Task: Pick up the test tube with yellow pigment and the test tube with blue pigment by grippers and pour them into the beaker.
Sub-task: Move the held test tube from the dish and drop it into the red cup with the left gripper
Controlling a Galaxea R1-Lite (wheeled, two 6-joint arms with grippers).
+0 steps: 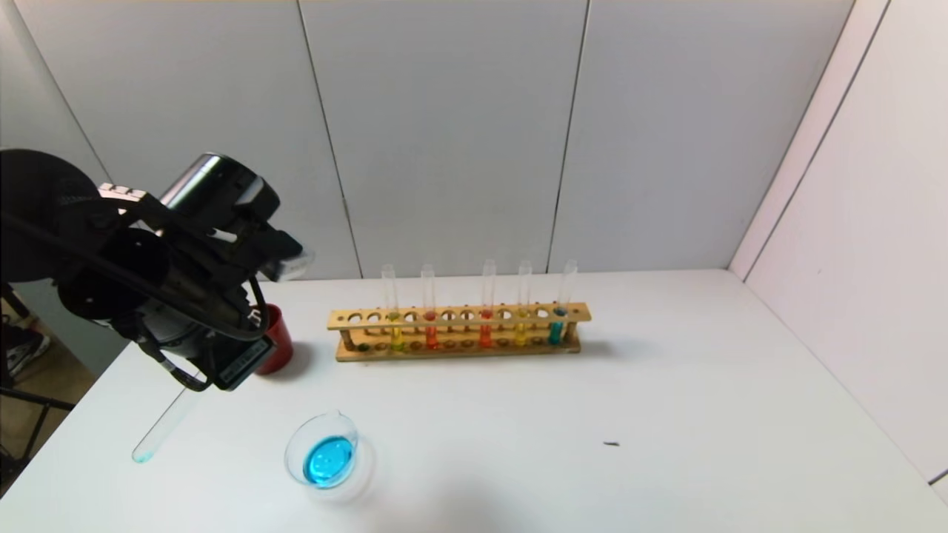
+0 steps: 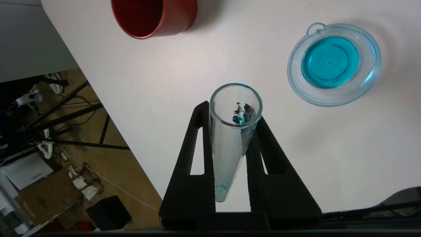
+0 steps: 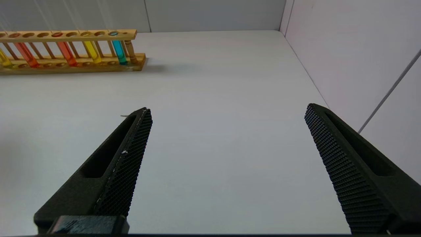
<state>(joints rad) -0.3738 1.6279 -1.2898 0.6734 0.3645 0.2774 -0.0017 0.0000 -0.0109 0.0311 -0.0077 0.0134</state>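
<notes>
Two fingers [image 2: 200, 144] clamp the blue tube [image 2: 232, 138]; right gripper [image 3: 227, 131] gapes, unseen overhead.

Right gripper [image 3: 228, 112] (jaws wide) above table [image 3: 210, 98]

White table [image 1: 666, 385], matte top, walled at the back and on the right, left edge open to the floor. Standing directly on it: wooden tube rack [image 1: 459, 330] toward the back, parallel to the rear wall; dark-red cup [image 1: 275, 339] just off the rack's left end, upright; clear glass beaker [image 1: 324, 450] near the front, well apart from rack and cup, with a shallow layer of cyan-blue liquid, pouring lip pointing toward the back. One small dark speck [image 1: 611, 444] lay on the bare surface right of the beaker, too small to identify.
</notes>
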